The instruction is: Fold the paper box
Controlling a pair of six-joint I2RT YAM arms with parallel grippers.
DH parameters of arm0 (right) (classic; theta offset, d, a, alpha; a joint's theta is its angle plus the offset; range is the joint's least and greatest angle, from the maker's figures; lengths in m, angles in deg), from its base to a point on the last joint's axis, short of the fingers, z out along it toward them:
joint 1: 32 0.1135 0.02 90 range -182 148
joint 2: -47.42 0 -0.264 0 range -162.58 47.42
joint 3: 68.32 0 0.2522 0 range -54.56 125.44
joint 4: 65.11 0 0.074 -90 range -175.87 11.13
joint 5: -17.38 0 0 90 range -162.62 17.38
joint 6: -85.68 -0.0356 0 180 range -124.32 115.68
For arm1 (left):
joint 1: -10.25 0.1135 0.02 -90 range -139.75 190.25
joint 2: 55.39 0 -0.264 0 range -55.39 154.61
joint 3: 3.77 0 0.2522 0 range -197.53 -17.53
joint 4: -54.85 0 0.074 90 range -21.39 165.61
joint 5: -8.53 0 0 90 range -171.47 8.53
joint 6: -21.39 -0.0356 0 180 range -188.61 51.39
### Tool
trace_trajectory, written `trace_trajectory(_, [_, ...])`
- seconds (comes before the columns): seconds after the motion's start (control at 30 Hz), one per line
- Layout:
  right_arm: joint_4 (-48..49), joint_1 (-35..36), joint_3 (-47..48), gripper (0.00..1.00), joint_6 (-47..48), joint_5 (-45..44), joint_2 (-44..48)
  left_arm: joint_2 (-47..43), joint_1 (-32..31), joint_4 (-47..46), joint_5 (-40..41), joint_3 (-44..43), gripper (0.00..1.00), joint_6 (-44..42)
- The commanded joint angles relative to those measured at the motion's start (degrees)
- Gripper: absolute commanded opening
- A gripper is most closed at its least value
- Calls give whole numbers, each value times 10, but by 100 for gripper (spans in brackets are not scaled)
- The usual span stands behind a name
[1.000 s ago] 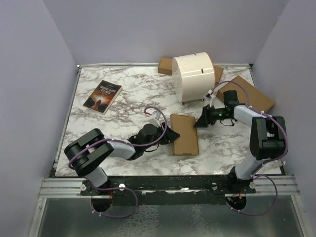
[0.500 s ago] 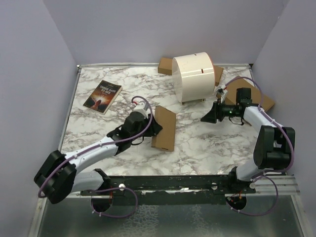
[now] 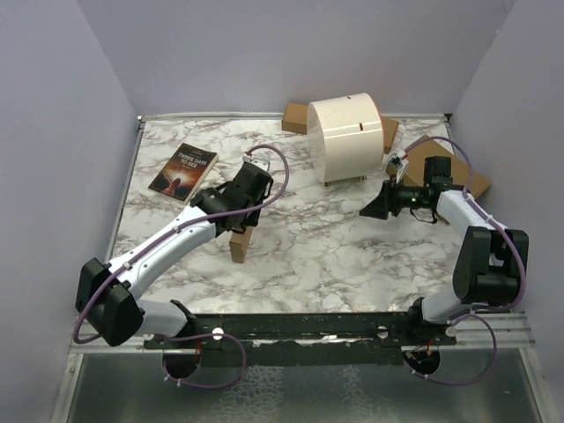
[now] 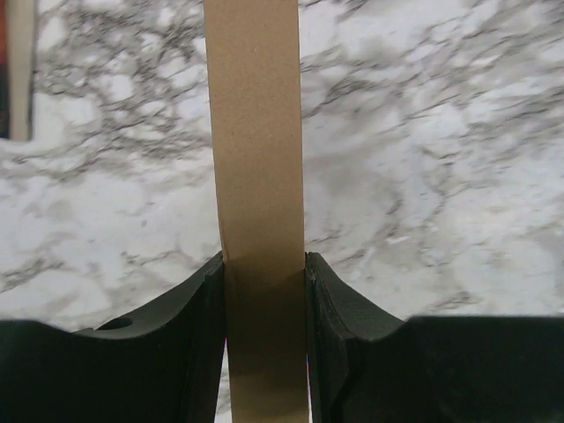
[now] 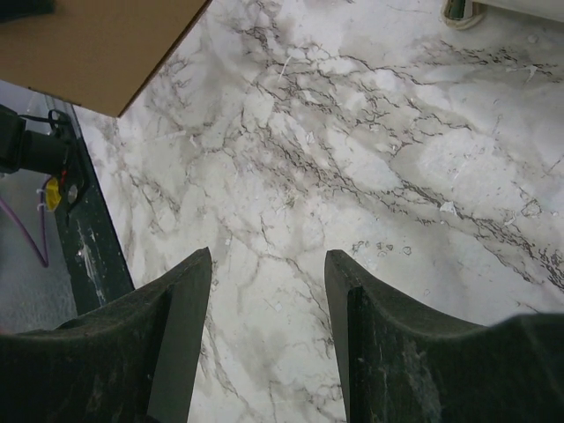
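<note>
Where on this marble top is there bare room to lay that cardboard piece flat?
The widest bare marble lies mid-table, down to the near edge, between the paper box clamped on edge in the left tool and the open right tool. Crowded: far right, with the white drum and brown boxes; the book sits far left.

Soft, even overhead light fills every view; shadows on the table are faint and diffuse. Wrist views soften close to the lens.
</note>
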Motion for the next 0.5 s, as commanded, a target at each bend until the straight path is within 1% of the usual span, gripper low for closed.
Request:
trace_trajectory(0.0, [-2, -6, 6, 55, 3, 17, 14, 41, 1, 148, 147, -42, 13, -47])
trace_trajectory(0.1, [-2, -7, 6, 55, 3, 16, 14, 60, 1, 185, 214, -51, 9, -48])
trace_trajectory(0.2, [-2, -7, 6, 55, 3, 16, 14, 71, 2, 213, 286, -49, 9, -42])
trace_trajectory(0.33, [-3, -8, 6, 55, 4, 17, 11, 78, 2, 202, 297, -40, 9, -48])
trace_trajectory(0.47, [-4, -8, 6, 55, 5, 17, 10, 113, 2, 181, 300, -19, 12, -48])
